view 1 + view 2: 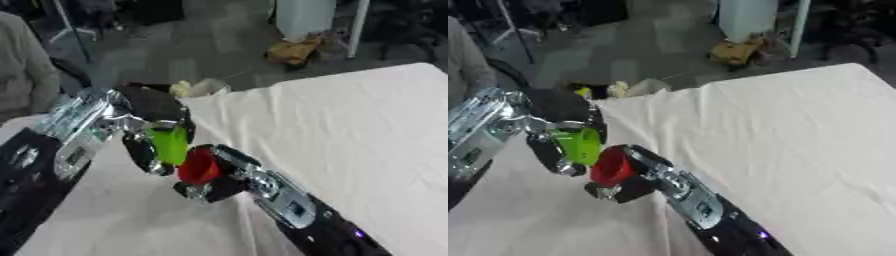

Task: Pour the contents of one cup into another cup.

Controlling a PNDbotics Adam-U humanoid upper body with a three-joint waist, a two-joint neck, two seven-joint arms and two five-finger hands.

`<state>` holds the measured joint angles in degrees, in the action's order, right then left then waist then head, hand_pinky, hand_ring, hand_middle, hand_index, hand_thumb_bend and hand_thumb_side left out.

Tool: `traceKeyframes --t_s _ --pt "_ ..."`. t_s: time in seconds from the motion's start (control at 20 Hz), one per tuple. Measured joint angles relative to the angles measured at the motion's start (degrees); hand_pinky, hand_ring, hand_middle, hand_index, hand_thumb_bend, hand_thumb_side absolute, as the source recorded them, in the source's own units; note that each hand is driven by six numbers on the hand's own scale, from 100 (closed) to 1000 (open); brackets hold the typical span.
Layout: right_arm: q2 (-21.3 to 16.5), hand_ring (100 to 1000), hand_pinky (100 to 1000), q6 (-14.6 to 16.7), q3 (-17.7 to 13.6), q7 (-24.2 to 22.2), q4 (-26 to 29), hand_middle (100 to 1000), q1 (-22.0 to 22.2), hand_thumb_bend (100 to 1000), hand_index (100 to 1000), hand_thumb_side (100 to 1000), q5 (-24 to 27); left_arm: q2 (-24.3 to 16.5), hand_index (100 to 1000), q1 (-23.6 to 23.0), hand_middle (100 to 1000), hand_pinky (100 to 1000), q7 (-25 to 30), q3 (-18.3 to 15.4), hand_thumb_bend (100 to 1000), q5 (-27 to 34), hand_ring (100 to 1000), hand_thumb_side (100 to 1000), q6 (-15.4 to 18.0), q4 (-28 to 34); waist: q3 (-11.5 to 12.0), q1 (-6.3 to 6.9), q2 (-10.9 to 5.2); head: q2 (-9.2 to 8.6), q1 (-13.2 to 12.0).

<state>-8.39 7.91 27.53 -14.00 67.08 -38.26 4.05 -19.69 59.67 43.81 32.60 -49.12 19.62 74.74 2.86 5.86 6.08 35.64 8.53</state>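
Looking down, we see our right arm come up from the bottom, black with a silver joint. Our right hand has its fingers curled round the red cup. We hold this cup above the table, and its open mouth tips up and to the left. We cannot see what is inside it.

Just past it is the green cup. Our left hand holds that one, with dark fingers wrapped round its top and its side. The green cup seems to hang with its lower end right at the rim of the red cup. The two cups are touching or very nearly so; we cannot tell which. We cannot see anything falling from one to the other.

Our left arm comes in from the left side. It is silver near the wrist and black lower down.

A white cloth covers the table. It has soft folds and runs far off to the right. Both cups are over the left part of the cloth, well short of its far edge.

Behind the table edge, beyond our left hand, lies something pale and yellow on the grey floor. Farther back sits a yellow-brown heap next to a white thing.
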Motion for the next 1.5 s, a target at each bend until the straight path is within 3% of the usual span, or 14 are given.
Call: traceKeyframes --t_s 1.5 --pt "-0.25 370 481 0.09 0.00 -0.21 -0.37 314 0.45 100 497 226 -0.13 -0.98 716 0.08 405 252 -1.77 2.02 341 0.57 242 273 1.78 -0.40 0.32 0.41 -0.30 0.00 0.24"
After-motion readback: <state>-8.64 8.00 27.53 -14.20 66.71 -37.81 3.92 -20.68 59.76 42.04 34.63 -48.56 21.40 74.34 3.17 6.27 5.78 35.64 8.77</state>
